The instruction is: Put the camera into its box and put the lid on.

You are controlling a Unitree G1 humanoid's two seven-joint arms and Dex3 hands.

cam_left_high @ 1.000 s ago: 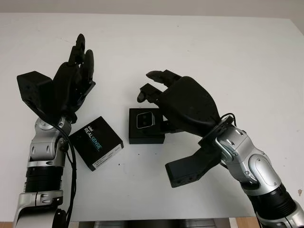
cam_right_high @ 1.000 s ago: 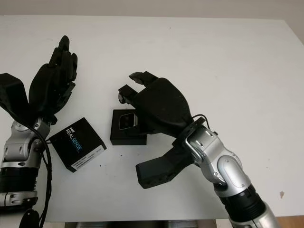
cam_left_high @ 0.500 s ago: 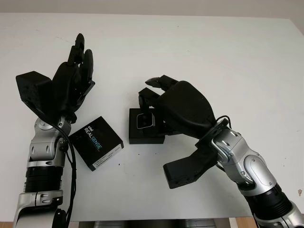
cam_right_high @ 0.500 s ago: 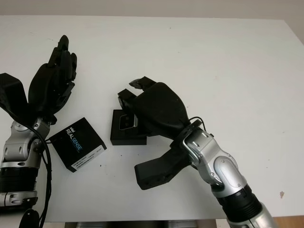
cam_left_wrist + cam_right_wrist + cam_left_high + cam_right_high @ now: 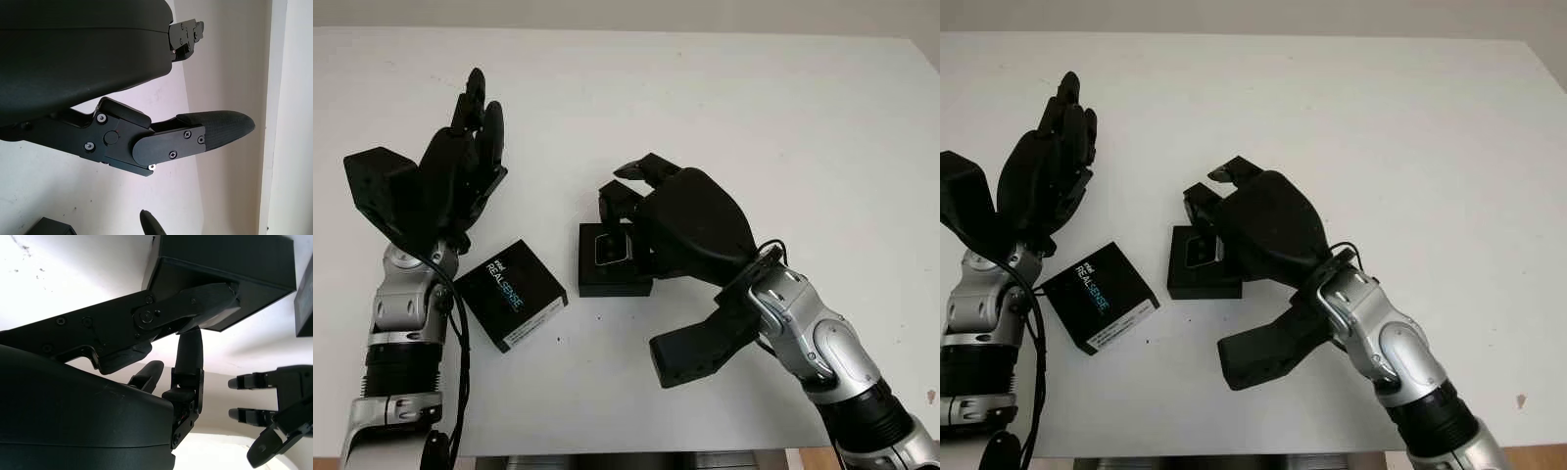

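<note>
The right hand [image 5: 651,211] is reaching in from the near right and hovering over the black box [image 5: 615,262], its broad shell covering the box's right side. Its fingers [image 5: 641,168] are curling down past the box's far edge, while the thumb, seen in the right wrist view, is reaching over the box's top to the camera. Whether the fingers are actually closing on anything is hard to judge, since the palm is hiding the contact; I cannot tell if the hand is gripping or merely cupped.

The camera [image 5: 610,248] is sitting in the box's open top, just under the fingertips, showing as a small black face with a pale rounded rim; its right part is hidden beneath the hand.

To the left of the right hand, and just below the left hand's wrist, the lid [image 5: 512,293] is lying flat on the white counter [image 5: 783,127], printed face up, turned at an angle and apart from the box.

Farther left and beyond the lid, the left hand [image 5: 460,166] is raised above the counter, open and holding nothing, fingers pointing away from the robot. In the left wrist view one finger [image 5: 215,129] is stretching over bare counter.
</note>
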